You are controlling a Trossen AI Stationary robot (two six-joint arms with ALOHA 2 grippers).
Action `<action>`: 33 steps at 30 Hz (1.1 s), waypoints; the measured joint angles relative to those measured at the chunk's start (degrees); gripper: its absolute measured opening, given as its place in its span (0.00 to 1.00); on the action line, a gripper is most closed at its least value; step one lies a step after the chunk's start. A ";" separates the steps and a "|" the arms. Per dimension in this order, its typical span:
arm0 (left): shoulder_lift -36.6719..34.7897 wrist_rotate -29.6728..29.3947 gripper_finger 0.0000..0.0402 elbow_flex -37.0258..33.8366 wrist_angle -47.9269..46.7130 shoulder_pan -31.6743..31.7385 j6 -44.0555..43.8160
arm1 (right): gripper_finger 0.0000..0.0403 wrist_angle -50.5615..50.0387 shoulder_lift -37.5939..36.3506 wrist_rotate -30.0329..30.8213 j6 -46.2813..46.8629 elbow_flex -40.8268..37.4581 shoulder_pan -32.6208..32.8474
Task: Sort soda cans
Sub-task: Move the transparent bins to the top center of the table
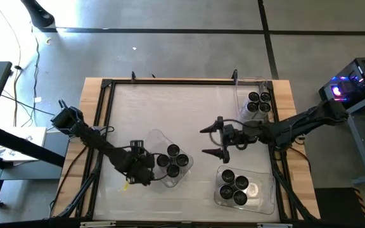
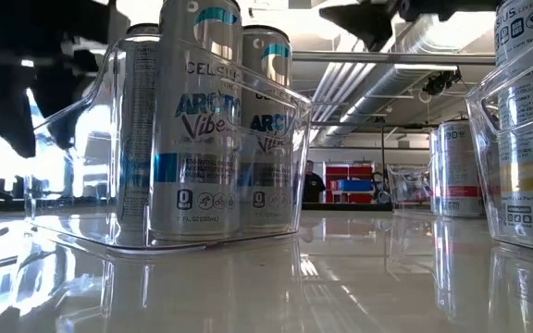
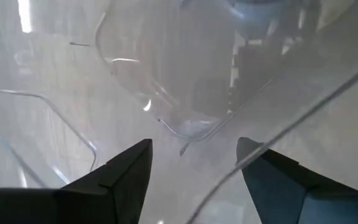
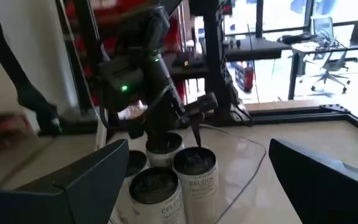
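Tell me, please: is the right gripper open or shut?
Open. In the high view the right gripper hangs over bare table with its fingers spread wide apart; its wrist view shows nothing between them.

Silver soda cans (image 1: 172, 159) upright — clustered in three bins (image 1: 272, 196)

Bright overall. Low view backlit by far windows and ceiling lights; glare streaks on table (image 2: 276, 277), cans (image 2: 200, 129) sharp, room behind soft. Left wrist view hazy, washed out. Right wrist view slightly blurred, windows blown out.
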 joint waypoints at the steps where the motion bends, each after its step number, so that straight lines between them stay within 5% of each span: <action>1: 0.00 -0.09 0.57 -0.83 0.66 0.38 0.79 | 0.95 -2.18 0.08 0.62 -0.63 1.41 0.33; 7: -0.03 -3.43 0.57 -4.94 3.03 2.87 3.91 | 0.95 -8.59 4.04 0.03 -3.06 7.82 0.76; 16: -0.29 -9.44 0.57 -9.65 2.96 8.63 7.21 | 0.95 -15.27 15.56 -11.17 -6.45 17.03 -1.05; 26: -3.89 -13.82 0.57 -14.15 7.43 18.13 21.92 | 0.95 -30.38 21.37 -11.25 -11.61 27.98 -1.31; 33: -8.21 -14.34 0.57 -17.69 12.51 25.72 34.44 | 0.95 -31.59 20.87 -11.22 -11.72 28.72 -1.31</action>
